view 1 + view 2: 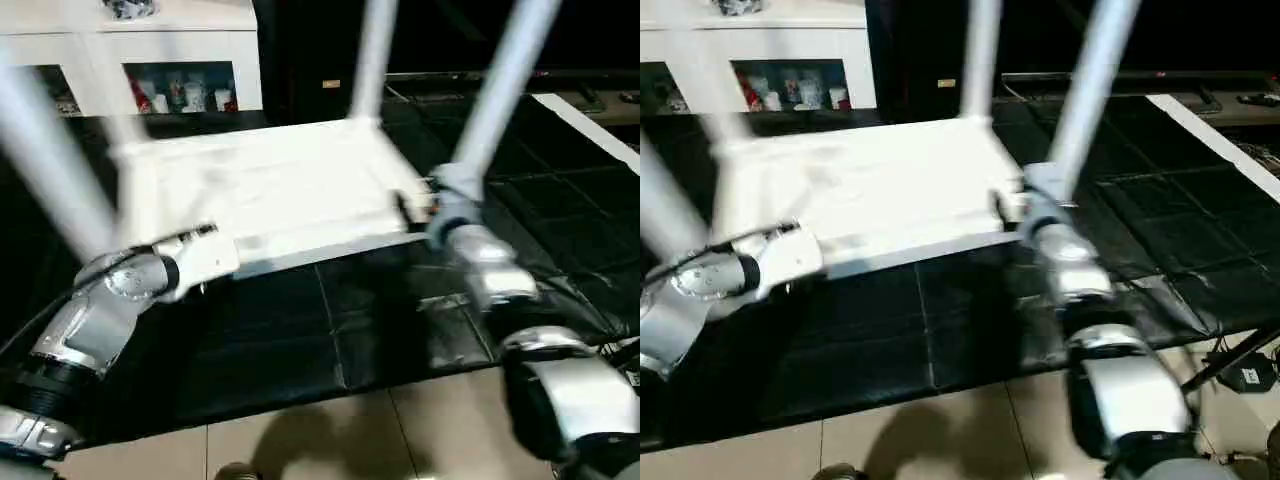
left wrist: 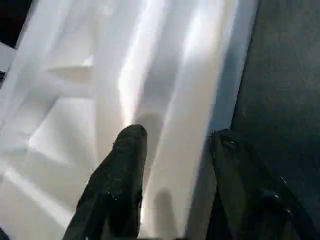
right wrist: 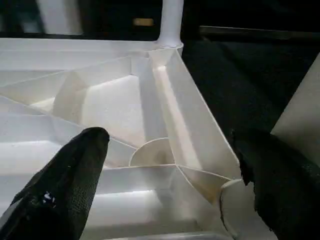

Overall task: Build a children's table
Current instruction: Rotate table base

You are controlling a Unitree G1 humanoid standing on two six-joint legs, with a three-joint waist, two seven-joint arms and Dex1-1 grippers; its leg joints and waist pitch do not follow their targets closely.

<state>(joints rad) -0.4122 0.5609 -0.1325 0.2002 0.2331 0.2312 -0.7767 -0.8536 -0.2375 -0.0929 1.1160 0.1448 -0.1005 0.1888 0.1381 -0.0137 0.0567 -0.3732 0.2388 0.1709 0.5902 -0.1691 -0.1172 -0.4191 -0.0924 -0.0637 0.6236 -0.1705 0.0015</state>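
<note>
The children's table lies upside down on the black mat, its white ribbed tabletop [image 1: 270,185] facing up. Legs stand in the far right corner [image 1: 375,50], the near right corner [image 1: 505,80] and the near left corner [image 1: 45,160]. My left gripper [image 2: 175,145] is at the near left rim, one finger [image 2: 125,155] inside the rim wall and the other outside, shut on it. My right gripper [image 3: 167,137] hangs open over the near right corner, its fingers [image 3: 75,175] wide apart above the ribs, beside the socketed leg [image 3: 300,110].
A white glass-door cabinet [image 1: 150,60] stands at the back left. The black mat [image 1: 300,340] reaches to a tiled floor [image 1: 350,440] at the near edge. A white strip [image 1: 590,125] crosses the mat at the far right, and cables and a stand [image 1: 1240,375] lie lower right.
</note>
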